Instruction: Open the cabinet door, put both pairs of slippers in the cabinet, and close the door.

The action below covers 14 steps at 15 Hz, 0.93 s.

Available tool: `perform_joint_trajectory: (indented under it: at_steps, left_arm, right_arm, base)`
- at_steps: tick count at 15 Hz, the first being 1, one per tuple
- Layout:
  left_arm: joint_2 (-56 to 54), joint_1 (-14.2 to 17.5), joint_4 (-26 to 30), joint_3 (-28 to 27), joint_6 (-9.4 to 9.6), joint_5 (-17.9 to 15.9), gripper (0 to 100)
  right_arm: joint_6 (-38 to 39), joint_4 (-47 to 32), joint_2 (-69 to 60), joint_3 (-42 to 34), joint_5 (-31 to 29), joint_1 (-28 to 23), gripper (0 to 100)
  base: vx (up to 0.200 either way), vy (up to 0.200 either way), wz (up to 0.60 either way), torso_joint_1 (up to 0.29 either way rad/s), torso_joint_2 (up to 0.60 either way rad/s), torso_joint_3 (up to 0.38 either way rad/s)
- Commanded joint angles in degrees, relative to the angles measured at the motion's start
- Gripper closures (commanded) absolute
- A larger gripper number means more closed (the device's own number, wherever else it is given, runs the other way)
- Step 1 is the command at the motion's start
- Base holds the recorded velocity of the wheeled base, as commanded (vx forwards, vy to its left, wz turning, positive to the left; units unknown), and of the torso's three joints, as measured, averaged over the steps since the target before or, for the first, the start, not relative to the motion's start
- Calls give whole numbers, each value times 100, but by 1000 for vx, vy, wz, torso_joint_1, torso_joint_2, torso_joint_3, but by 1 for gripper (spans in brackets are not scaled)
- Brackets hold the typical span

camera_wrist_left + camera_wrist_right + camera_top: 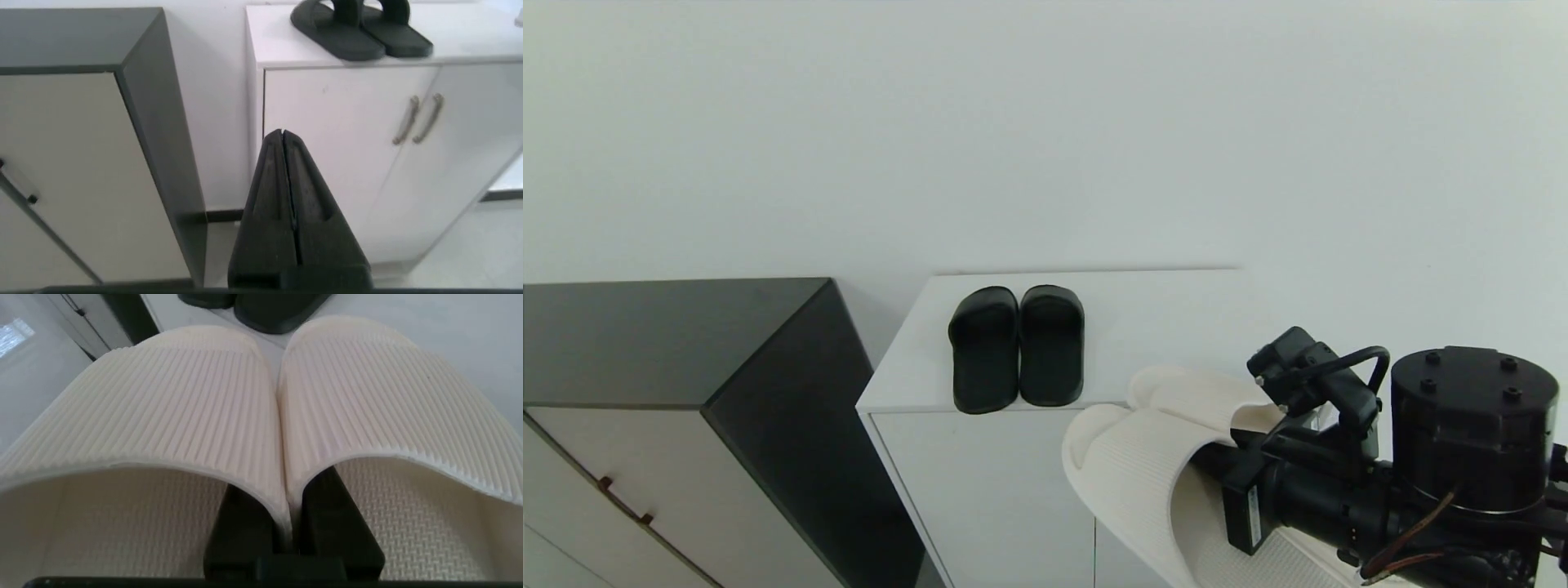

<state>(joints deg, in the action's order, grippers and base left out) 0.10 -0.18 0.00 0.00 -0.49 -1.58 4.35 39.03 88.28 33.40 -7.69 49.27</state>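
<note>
Right gripper (284,518) pinching two white slippers (1143,474), two black slippers (1017,347) on the white cabinet

Both doors (343,147) of the white cabinet (1160,327) are shut, black slippers (1017,347) fill its top's left front, bare surface lies to their right, and a dark cabinet (670,335) stands near its left side.

The white cabinet (1160,318) bears the pair of black slippers (1017,347) on its top, side by side and touching, heels at the cabinet's front edge, toward its left end. The cream slippers (1143,465) may touch that edge; unclear.
</note>
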Motion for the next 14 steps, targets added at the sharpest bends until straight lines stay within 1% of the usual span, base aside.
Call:
perform_joint_trajectory:
  at_steps: [1,7,12,14]
  left_arm:
    - [-1,1,0,0,-4,0,100]
    - [-1,1,0,0,5,0,100]
    - [-1,1,-9,0,-4,0,100]
    - [-1,1,0,0,-4,0,100]
  right_arm:
    - [-13,16,5,8,-13,-58,100]
    - [-31,8,5,-9,-4,-50,100]
    - [-40,8,5,-88,-4,-32,100]
    - [-40,16,-4,-115,-4,-32,100]
  base:
    - [0,0,0,0,0,0]
    - [0,0,0,0,0,0]
    - [0,-200,0,3,4,3]
    - [0,0,0,0,0,0]
